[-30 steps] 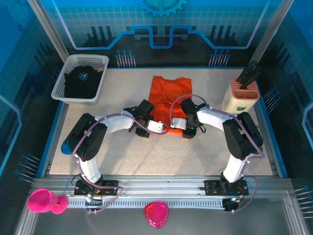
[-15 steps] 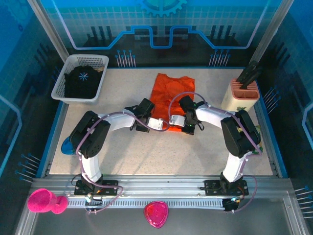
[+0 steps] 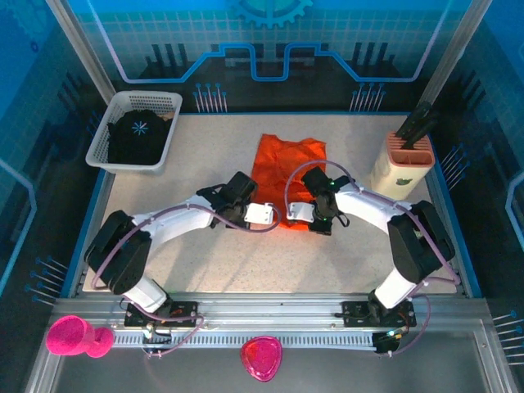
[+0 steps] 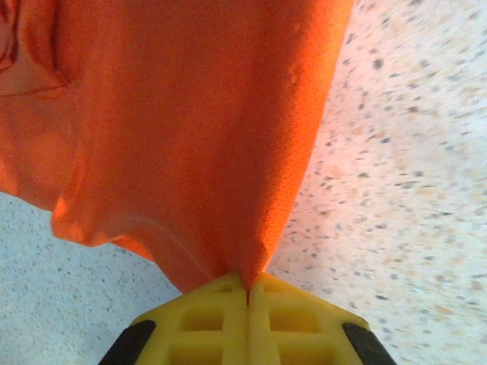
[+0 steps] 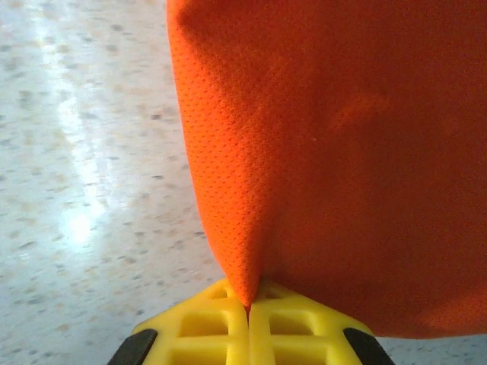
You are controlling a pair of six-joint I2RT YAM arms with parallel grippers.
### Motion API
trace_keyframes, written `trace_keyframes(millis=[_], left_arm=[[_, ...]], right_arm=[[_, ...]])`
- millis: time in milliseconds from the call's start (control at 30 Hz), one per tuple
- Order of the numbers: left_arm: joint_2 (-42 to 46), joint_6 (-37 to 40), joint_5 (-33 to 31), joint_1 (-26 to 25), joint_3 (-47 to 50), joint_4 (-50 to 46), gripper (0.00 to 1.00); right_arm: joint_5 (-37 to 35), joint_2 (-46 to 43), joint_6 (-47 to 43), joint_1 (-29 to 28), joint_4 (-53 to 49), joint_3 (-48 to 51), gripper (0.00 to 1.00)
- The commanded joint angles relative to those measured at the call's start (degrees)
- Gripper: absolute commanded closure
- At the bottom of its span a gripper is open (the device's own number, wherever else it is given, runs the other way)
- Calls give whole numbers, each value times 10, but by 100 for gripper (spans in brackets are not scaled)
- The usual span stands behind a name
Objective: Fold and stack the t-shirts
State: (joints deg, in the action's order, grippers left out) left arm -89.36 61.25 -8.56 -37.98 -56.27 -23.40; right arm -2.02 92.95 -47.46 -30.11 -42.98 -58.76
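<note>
The orange t-shirt lies flat at mid-table, its near edge lifted by both grippers. My left gripper is shut on the near left corner, and in the left wrist view the yellow pads pinch a point of orange cloth. My right gripper is shut on the near right corner. The right wrist view shows the orange cloth rising from the closed gripper. The black t-shirt with its pale-blue starburst lies bunched in the white basket at the back left.
A beige holder with dark handles stands at the back right of the speckled table. Pink plastic items lie on the near rail below the table. Blue walls enclose the far and side edges.
Both grippers have shut on the orange t-shirt's near corners. The shirt has slid slightly toward me and the left elbow has swung outward.
</note>
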Motion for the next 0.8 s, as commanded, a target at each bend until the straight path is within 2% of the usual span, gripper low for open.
trace_keyframes(millis=[0, 433, 600, 767], left_arm=[[38, -59, 1, -25, 32, -56, 100], [183, -142, -30, -103, 52, -150, 100], [204, -142, -32, -110, 31, -165, 100], [195, -110, -27, -97, 5, -129, 100]], right_arm=[[28, -36, -1, -24, -70, 11, 100], [106, -150, 5, -60, -208, -11, 100], [108, -163, 2, -60, -228, -29, 100], [87, -154, -7, -38, -219, -63, 100]])
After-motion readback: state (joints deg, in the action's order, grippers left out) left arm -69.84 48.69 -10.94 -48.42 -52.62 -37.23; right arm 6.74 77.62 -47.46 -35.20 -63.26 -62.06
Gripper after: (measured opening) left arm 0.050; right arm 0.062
